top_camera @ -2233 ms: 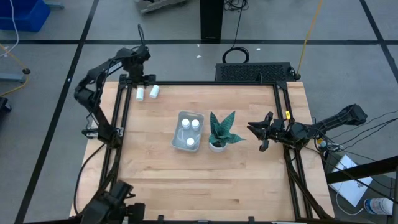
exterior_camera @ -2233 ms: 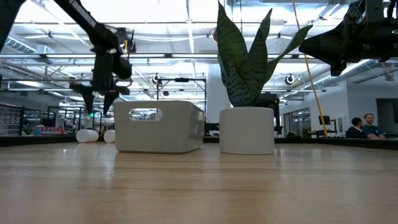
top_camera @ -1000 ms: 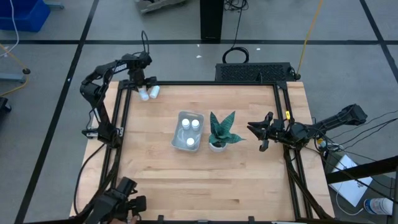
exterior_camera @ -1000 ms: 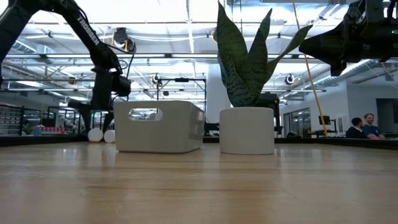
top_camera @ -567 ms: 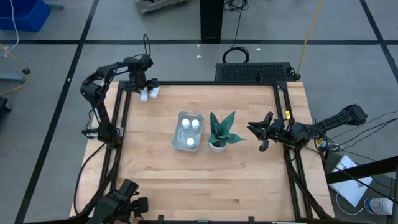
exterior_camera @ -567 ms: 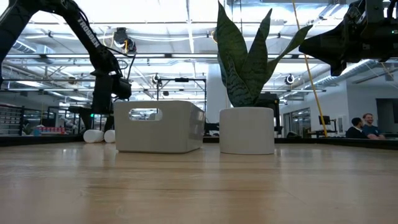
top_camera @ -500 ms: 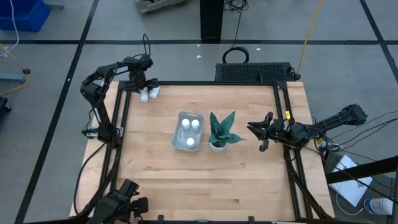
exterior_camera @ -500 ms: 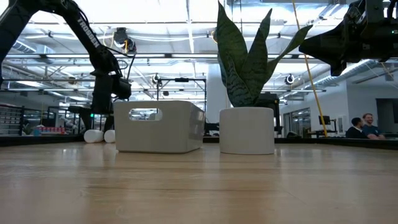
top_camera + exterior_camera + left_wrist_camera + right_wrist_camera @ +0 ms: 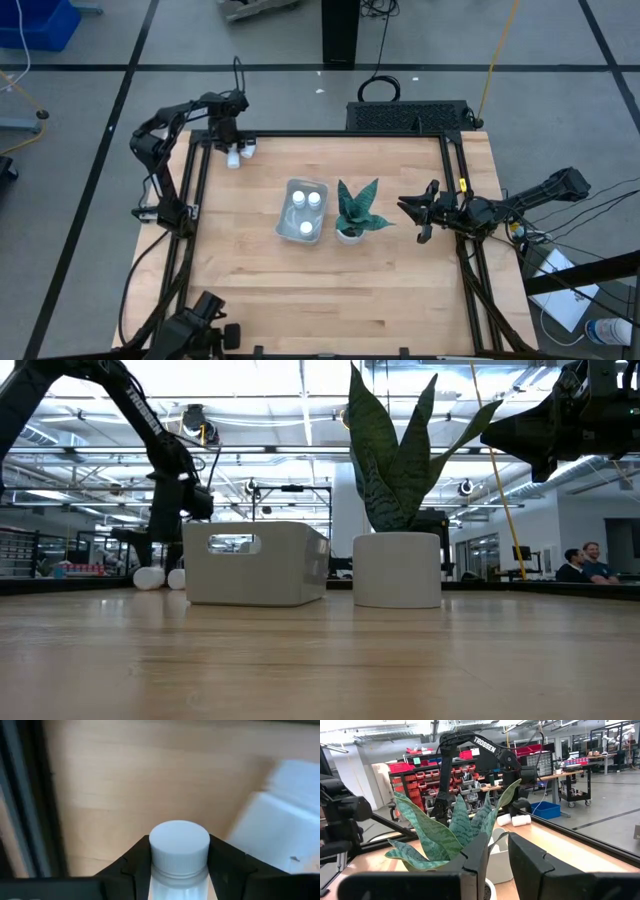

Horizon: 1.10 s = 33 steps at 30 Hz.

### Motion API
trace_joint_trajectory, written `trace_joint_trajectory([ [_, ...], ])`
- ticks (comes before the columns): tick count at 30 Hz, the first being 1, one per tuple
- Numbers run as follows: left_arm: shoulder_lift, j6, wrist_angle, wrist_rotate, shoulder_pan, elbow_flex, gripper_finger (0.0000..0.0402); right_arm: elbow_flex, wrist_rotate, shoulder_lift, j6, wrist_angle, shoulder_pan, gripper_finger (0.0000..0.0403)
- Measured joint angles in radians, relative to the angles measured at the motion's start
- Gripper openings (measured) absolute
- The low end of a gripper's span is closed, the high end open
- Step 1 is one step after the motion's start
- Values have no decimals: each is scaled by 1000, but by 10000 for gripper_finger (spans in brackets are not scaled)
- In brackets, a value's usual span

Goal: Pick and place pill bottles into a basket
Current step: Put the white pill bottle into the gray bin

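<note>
Two white pill bottles lie on their sides at the table's far left corner. My left gripper (image 9: 231, 152) stands over the left one (image 9: 233, 161) and is shut on it (image 9: 179, 840). The second bottle (image 9: 249, 148) lies just to its right, and both show low in the low view (image 9: 148, 577). The pale grey-blue basket (image 9: 304, 210) at the table's middle holds three more bottles, standing caps up. My right gripper (image 9: 420, 212) hovers at the table's right, narrowly open and empty (image 9: 497, 855). My left gripper pinches the bottle between its two fingers (image 9: 135, 865), at the shoulder just below the cap (image 9: 161, 872). The fingers come from above, pointing almost straight down. The cap sticks out past the fingertips. The bottle lies on the table.
A white pot with a green spiky plant (image 9: 355, 210) stands right beside the basket, between it and my right gripper. A dark frame rail (image 9: 205, 160) runs along the table's left edge close to the two bottles. Bare wood lies toward the near edge.
My left gripper has come straight down to the left bottle. Both bottles remain on the table at the far left corner.
</note>
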Motion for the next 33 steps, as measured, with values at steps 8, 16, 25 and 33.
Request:
trace_joint_trajectory([
  [8, -125, -41, -33, 21, -57, 1, 161, 0, 0, 0, 0, 0, 0, 71],
  [16, -394, -138, -15, 3, -234, 1, 161, 0, 0, 0, 0, 0, 0, 71],
  [25, -741, -322, -4, -413, -625, 2, 161, 0, 0, 0, 0, 0, 0, 71],
  [33, -815, -398, 11, -802, -1024, -54, 161, 0, 0, 0, 0, 0, 0, 71],
])
